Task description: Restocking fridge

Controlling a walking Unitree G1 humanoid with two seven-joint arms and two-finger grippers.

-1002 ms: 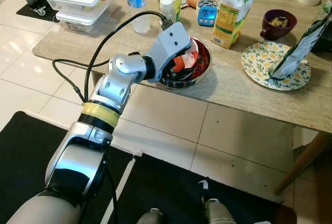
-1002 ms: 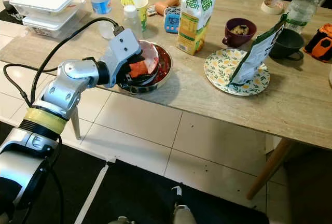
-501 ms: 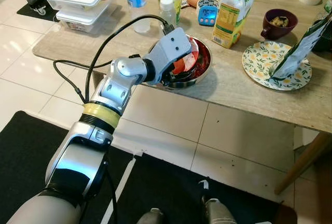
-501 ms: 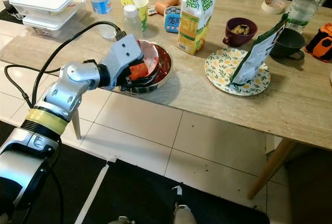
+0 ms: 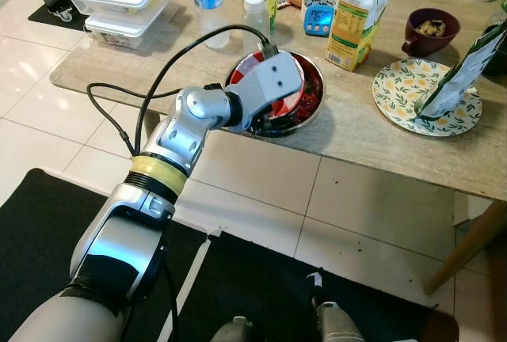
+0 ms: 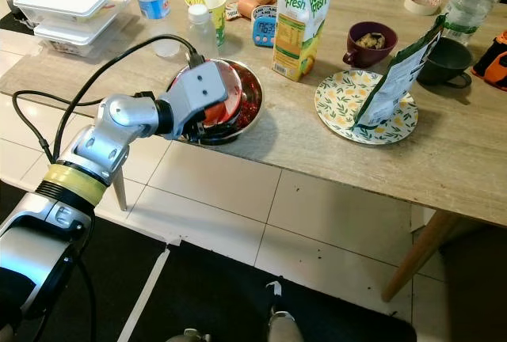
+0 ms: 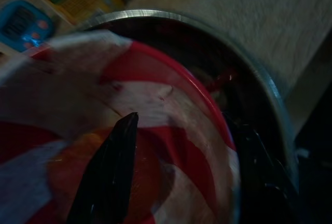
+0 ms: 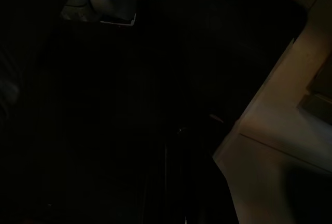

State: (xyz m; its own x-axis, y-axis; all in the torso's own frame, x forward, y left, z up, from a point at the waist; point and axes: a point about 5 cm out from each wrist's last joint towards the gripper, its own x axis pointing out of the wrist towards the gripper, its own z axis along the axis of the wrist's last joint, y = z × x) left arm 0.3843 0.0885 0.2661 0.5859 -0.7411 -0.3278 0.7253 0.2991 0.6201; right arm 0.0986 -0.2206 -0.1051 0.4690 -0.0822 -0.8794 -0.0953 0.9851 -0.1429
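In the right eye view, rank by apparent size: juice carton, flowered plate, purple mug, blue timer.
1. Juice carton and flowered plate: look alike in size, so not ranked.
2. Purple mug.
3. Blue timer, smallest.

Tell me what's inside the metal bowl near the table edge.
The metal bowl holds a red-and-white striped bowl. The left gripper reaches into it, hiding the rest.

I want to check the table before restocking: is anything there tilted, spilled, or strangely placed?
Yes. A green pouch stands tilted on the patterned plate, leaning toward the dark cup. The left gripper is down inside the steel bowl at the table's front edge. No spill is visible.
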